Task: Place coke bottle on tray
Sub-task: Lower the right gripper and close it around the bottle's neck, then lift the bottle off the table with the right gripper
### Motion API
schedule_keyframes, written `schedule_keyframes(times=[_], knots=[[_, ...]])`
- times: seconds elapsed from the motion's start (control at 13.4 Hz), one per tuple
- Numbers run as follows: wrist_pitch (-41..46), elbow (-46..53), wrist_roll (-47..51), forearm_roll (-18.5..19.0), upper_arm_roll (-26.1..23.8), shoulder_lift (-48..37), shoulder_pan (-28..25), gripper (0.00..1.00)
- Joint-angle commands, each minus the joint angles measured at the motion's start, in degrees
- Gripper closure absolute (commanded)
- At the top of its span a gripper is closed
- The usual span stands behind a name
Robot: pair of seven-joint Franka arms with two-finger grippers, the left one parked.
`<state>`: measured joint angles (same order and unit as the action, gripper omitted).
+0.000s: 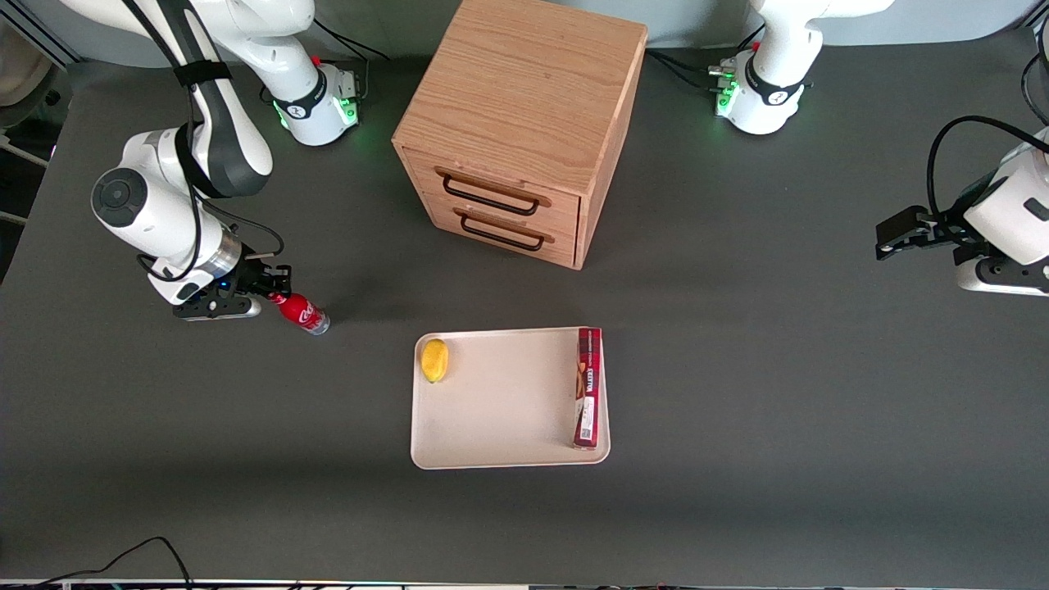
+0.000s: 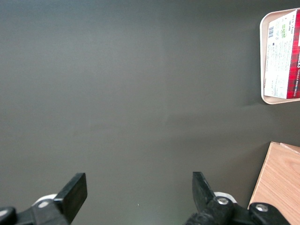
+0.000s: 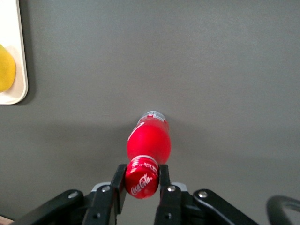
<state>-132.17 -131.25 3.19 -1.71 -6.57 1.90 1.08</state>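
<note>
The coke bottle (image 1: 303,315) is small and red, with white script, a red cap and a clear base. It stands upright on the dark table toward the working arm's end, apart from the tray (image 1: 500,401). My right gripper (image 1: 274,293) is shut on the bottle's cap. In the right wrist view both fingers press the cap (image 3: 141,179), and the bottle's body (image 3: 149,140) reaches down to the table. The cream-beige tray lies near the table's middle. Its rim also shows in the right wrist view (image 3: 21,70).
On the tray lie a yellow lemon (image 1: 434,360) at one end and a long red box (image 1: 588,387) at the other. A wooden drawer cabinet (image 1: 524,123) with two drawers stands farther from the front camera than the tray.
</note>
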Motion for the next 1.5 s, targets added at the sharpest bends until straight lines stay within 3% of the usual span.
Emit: schedule_keyframes(times=[0.0,0.15,0.37,0.67,1.05,1.27,1.42], knots=[[1.8,-0.7,-1.4,-0.7,-0.5,-3.5,0.8,1.00],[8.3,2.7,-0.8,-0.9,-0.5,-6.5,1.6,1.00],[25.6,16.6,-0.5,-1.4,-0.4,-6.8,2.7,1.00],[40.8,31.5,0.4,-1.5,-0.2,-5.9,2.9,1.00],[57.1,52.8,3.2,-1.1,-0.1,1.9,2.4,1.00],[57.6,58.7,11.1,-0.9,-0.6,8.5,0.9,1.00],[57.6,63.5,17.0,-0.7,-0.5,12.9,-3.4,1.00]])
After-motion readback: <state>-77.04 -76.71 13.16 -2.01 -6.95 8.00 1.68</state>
